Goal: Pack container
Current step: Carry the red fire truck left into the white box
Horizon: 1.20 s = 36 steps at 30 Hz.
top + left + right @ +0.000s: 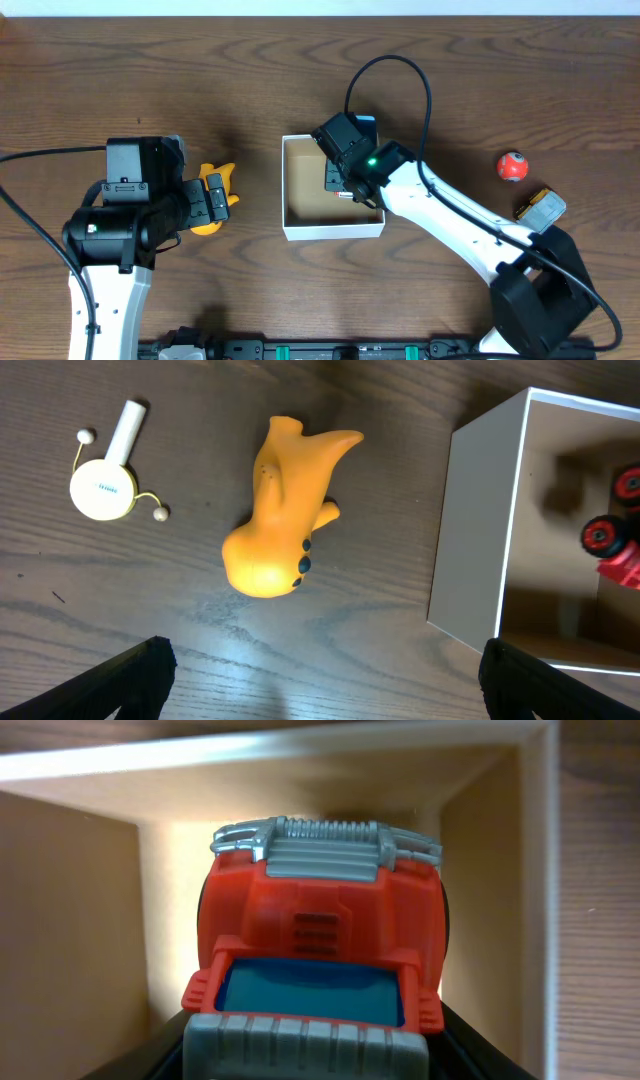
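Where the right tool [340, 185] grips a red truck [320, 920] inside the container [330, 231], walls close on both flanks; left tool [320, 685] released, yellow toy [280, 510] ahead; label on white disc [103, 488] unreadable.

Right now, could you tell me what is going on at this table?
The right gripper holds a red truck inside the box. The left gripper hangs open above a yellow toy that lies left of the box. A red ball lies right of the box, not yet packed.
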Available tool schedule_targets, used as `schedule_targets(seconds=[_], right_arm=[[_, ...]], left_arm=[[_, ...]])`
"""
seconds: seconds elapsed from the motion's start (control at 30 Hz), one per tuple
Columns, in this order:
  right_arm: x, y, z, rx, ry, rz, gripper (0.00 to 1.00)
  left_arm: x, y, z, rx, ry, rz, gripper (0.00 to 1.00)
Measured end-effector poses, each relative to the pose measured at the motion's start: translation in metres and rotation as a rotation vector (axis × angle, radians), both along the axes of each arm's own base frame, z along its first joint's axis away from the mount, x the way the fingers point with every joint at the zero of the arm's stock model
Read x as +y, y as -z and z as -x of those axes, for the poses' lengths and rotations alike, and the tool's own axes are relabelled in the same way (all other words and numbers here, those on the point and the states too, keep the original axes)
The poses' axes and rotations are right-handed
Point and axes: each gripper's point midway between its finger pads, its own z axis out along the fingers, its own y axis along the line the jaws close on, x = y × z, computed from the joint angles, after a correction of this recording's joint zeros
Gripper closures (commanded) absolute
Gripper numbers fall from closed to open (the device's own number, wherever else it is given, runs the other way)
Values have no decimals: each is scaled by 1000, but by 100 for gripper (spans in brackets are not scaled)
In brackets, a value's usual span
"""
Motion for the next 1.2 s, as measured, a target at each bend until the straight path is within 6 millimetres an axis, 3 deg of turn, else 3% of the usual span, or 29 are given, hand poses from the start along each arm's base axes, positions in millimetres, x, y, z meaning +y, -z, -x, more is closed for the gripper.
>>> schedule_targets(seconds=[0.27, 0.73, 0.8, 0.97, 1.13, 1.2], right_arm=[[-6, 23, -2, 60, 28, 15, 99], [-20, 34, -5, 97, 58, 40, 98], [-20, 38, -4, 106, 53, 47, 92], [-20, 42, -3, 113, 37, 58, 60], [-20, 42, -4, 110, 27, 60, 57], [-20, 42, -4, 110, 25, 61, 48]], left_arm=[[0, 0, 0, 0, 0, 0, 2], [0, 0, 0, 0, 0, 0, 2], [0, 0, 0, 0, 0, 0, 2], [0, 0, 0, 0, 0, 0, 2], [0, 0, 0, 0, 0, 0, 2], [0, 0, 0, 0, 0, 0, 2]])
